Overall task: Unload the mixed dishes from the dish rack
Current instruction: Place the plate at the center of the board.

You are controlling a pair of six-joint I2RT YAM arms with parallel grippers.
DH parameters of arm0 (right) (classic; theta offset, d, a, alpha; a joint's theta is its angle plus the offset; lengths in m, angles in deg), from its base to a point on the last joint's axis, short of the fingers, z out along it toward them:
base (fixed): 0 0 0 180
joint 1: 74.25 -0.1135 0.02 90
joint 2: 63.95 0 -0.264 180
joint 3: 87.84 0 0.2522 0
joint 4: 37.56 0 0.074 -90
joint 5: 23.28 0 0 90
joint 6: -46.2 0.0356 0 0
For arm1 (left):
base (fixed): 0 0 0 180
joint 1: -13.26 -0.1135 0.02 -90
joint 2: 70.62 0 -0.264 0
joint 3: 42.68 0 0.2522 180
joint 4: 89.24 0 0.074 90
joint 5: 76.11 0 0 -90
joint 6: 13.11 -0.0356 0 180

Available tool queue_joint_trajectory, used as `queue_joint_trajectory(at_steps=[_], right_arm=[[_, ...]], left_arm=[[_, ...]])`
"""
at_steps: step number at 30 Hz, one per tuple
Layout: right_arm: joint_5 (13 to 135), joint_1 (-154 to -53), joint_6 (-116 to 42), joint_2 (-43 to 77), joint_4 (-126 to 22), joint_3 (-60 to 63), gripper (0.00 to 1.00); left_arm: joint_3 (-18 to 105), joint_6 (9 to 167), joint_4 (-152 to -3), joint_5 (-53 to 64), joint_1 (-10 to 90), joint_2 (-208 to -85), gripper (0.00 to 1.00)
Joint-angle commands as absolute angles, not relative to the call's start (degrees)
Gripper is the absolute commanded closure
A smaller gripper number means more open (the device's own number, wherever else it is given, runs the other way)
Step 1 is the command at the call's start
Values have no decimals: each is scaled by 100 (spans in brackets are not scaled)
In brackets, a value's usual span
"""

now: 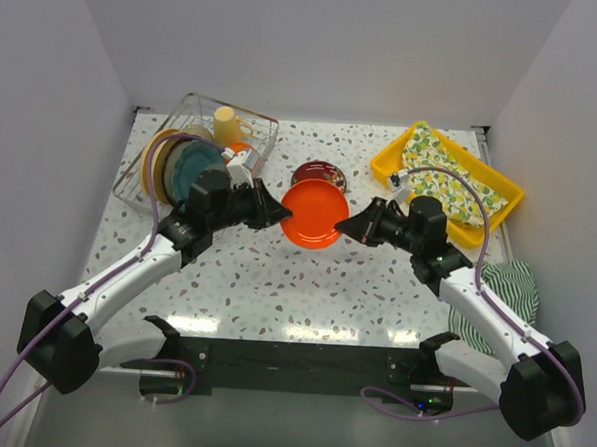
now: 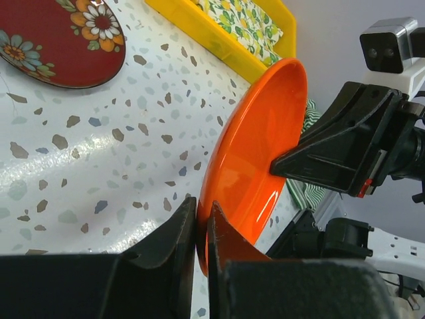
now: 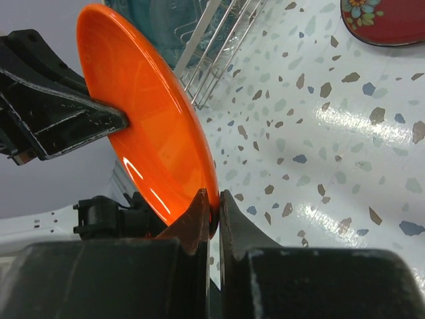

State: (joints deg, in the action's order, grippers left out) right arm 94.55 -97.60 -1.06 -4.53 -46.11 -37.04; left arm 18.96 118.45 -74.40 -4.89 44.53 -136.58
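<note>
The orange plate (image 1: 312,213) is smooth and very shiny, with bright streaks of light on it. The red plate (image 1: 319,174) with flowers is shiny too. The mug (image 1: 228,126) looks smooth and dull. The table (image 1: 275,282) looks like speckled stone, smooth and glossy. The rack (image 1: 266,132) is thin, shiny metal wire. The tray (image 1: 390,160) is smooth yellow plastic, and the lemon cloth (image 1: 451,176) in it looks soft and dull. The striped cloth (image 1: 511,285) looks soft too. The left gripper (image 2: 201,216) and right gripper (image 3: 214,199) are black hard plastic, dull and a little rough.

Bright even overhead light; glare on tabletop (image 2: 99,159), orange plate (image 3: 143,179); soft shadows; wrist-view foregrounds blurred.
</note>
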Motion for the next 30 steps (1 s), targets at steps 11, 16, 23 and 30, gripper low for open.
queue_joint_trajectory(at_steps=[11, 16, 23, 30], right_arm=[[8360, -9824, -460, 231, -5096, -2874, 100], [7851, -9815, -609, 1153, -5413, -2241, 100], [7578, -9780, -671, 2717, -5922, -828, 100], [7576, -9491, -487, 4010, -6134, 159, 100]], left_arm=[[2627, 10450, -5818, 1815, 4481, -12952, 11], [2821, 9851, -4956, 2768, 4481, -12530, 4], [2690, 9781, -4270, 3489, 4481, -11722, 3], [2549, 9991, -3743, 3718, 4481, -11176, 3]])
